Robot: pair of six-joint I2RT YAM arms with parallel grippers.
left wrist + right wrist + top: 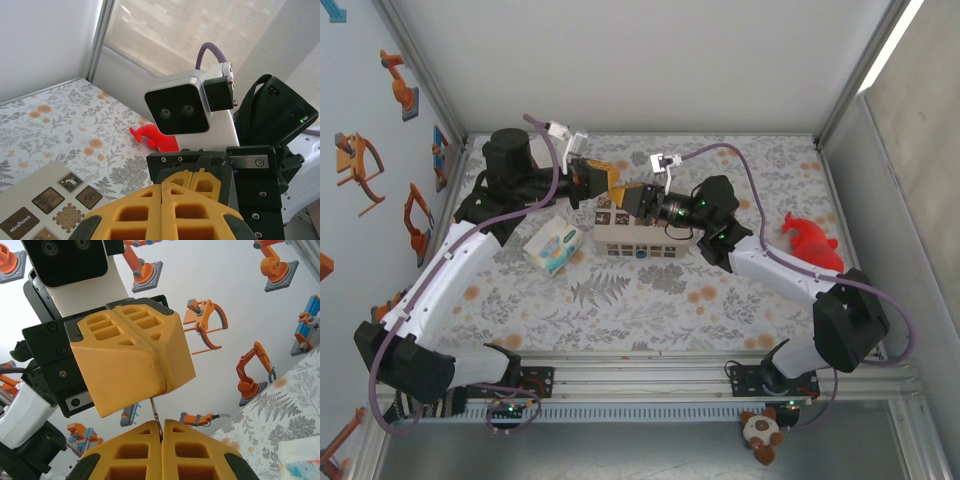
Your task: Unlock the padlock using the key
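Left arm's yellow plastic fingers and right arm's yellow plastic fingers are both clamped shut, tip to tip, on a thin silver metal strip (key edge-on? can't spot the padlock). The cream cardboard box below has a label reading "Mira…". The floral-print bench is open up front.

Left arm, right arm: white links, black joints; purple cable looped along each; green lights on right arm's black joint; fingers yellow-orange, blocky, moulded rectangular pockets; black mounts, silver screws; wrist camera silver-white box, black face, two lenses.
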